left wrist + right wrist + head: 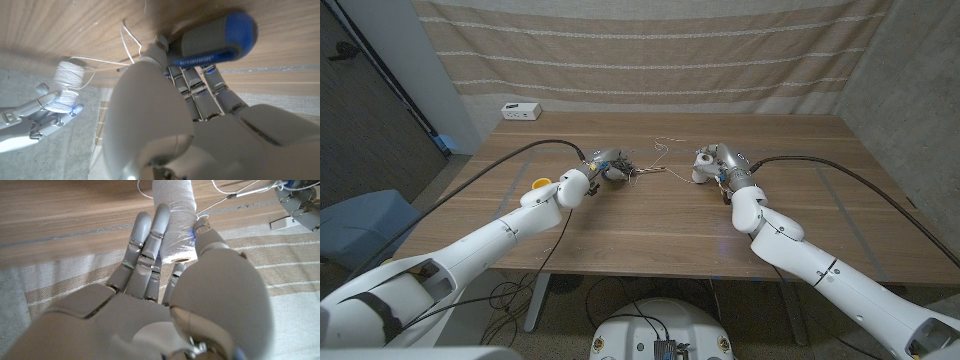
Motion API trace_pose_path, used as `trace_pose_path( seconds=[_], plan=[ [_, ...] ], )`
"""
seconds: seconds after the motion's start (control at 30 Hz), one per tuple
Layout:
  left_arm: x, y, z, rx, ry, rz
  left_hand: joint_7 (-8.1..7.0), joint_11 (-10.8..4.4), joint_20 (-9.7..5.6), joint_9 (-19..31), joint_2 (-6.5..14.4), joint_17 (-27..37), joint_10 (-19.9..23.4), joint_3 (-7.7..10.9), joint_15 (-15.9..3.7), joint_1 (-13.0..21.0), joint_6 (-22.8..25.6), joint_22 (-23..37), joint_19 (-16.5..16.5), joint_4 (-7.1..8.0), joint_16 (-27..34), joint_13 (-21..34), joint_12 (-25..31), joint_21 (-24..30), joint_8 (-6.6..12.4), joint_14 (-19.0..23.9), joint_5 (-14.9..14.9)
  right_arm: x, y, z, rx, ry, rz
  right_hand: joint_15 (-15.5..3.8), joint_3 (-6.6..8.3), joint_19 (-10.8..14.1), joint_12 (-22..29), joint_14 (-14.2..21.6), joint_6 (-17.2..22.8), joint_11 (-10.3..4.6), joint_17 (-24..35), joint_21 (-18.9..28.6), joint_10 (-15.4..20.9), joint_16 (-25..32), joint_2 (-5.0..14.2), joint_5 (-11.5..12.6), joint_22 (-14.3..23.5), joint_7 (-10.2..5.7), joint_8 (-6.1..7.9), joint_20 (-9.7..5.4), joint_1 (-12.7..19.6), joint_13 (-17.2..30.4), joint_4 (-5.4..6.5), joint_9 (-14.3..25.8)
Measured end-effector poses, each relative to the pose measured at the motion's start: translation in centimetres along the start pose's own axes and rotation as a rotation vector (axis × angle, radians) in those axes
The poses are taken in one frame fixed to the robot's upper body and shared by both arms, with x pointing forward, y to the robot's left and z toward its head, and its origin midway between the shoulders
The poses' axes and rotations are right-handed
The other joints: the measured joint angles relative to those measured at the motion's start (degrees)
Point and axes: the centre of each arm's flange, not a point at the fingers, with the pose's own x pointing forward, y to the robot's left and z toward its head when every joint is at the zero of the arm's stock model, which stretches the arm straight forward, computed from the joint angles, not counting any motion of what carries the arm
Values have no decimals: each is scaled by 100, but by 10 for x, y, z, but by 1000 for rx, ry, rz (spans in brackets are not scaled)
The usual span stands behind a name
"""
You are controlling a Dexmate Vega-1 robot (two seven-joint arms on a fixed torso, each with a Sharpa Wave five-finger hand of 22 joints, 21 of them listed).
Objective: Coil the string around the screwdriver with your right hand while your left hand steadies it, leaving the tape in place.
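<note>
Left hand [200,100] clamps the screwdriver [212,42]; right hand [165,275], gripping the string spool [174,210], lies well apart, string [655,160] apparently spanning between them.

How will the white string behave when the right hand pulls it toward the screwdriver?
The string looks thin and floppy: it lies in loose loops on the table, so it may tangle. It probably feeds easily off the spool the right hand holds. The screwdriver, gripped by the left hand, should stay steady.
</note>
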Motion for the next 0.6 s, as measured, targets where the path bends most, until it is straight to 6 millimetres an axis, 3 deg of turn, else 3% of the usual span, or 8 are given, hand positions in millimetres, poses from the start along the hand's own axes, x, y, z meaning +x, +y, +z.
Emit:
trace_pose_path(
  seconds=[0.03, 0.1, 0.13, 0.2, 0.3, 0.37, 0.47, 0.6],
  plan=[
    [0, 2, 3, 19, -2, -6, -69, 21, 114, -77, -61, -140, -290, -79, 54, -219, -316, -4, -302, 26, -46, -117, -1, -140, -3, -372, -26, 0, 0, 1, 0, -1, 1, 25, -59, -203, -187, -365, -261, -72, -57, -189, -207, -47, 83, 0, -1, -75, -4, 41, -77, 13, 69, -25],
    [-1, 3, 4, 43, 5, -11, -224, 63, 365, -212, -220, -403, -883, -278, 142, -630, -967, -5, -926, 101, -60, -359, -1, -460, -3, -1119, -41, 1, 0, 0, -14, 31, 27, -120, 68, -673, -593, -1366, -864, -178, -125, -577, -737, -92, 205, 40, -1, -243, -5, 355, -263, 109, 516, -71],
    [-1, 4, 5, 48, 5, -14, -271, 88, 453, -266, -255, -516, -1152, -378, 167, -844, -1276, -5, -1191, 153, -60, -478, -1, -616, -3, -1460, -41, 1, 0, 1, -14, 30, 28, -207, 4, -919, -799, -1901, -1176, -219, -218, -781, -1023, -131, 183, 107, -1, -312, -3, 532, -488, 82, 624, -87],
    [-2, 6, 7, 69, 7, -19, -342, 114, 504, -340, -316, -716, -1594, -571, 195, -1230, -1772, -5, -1600, 261, -60, -686, -1, -888, -3, -2002, -41, 2, 0, 0, -25, 60, 53, -152, -239, -1342, -1167, -2673, -1757, -229, -345, -1149, -1548, -170, -12, 159, -1, -410, -6, 792, -971, -24, 750, -108],
    [-3, 11, 10, 88, 4, -17, -475, 149, 479, -408, -323, -1010, -2172, -817, 226, -1810, -2480, -5, -2024, 456, -60, -981, -1, -1252, -3, -2586, -41, 2, -1, 0, -30, 85, 77, 77, -602, -1825, -1508, -3461, -2445, -209, -527, -1619, -2112, -196, -419, 251, -1, -474, -21, 1050, -1512, -82, 921, -119],
    [-4, 13, 11, 92, -1, -16, -547, 127, 502, -431, -283, -1152, -2452, -925, 290, -2107, -2814, -5, -2233, 564, -60, -1136, -1, -1443, -3, -2866, -41, 1, -1, 0, -32, 98, 90, 197, -795, -2077, -1620, -3888, -2726, -188, -649, -1876, -2372, -197, -554, 314, -1, -455, -21, 1179, -1843, -104, 1032, -119],
    [-7, 17, 13, 93, -6, -8, -617, 120, 550, -438, -237, -1279, -2694, -1035, 363, -2418, -3132, -5, -2428, 675, -60, -1281, 0, -1631, -3, -3130, -41, 1, -4, 0, -33, 108, 101, 329, -986, -2398, -1662, -4339, -3015, -165, -798, -2202, -2638, -197, -662, 369, -1, -429, -21, 1355, -2214, -129, 1210, -118],
    [-13, 27, 15, 77, -28, 19, -685, 171, 601, -465, -114, -1409, -2991, -1142, 451, -2835, -3531, -4, -2583, 856, -60, -1459, 7, -1831, -3, -3366, -41, -2, -6, 1, -24, 121, 116, 483, -1195, -2940, -1711, -4986, -3368, -135, -1000, -2691, -3042, -215, -742, 479, 16, -443, -21, 1529, -2510, -155, 1333, -118]
  ],
)
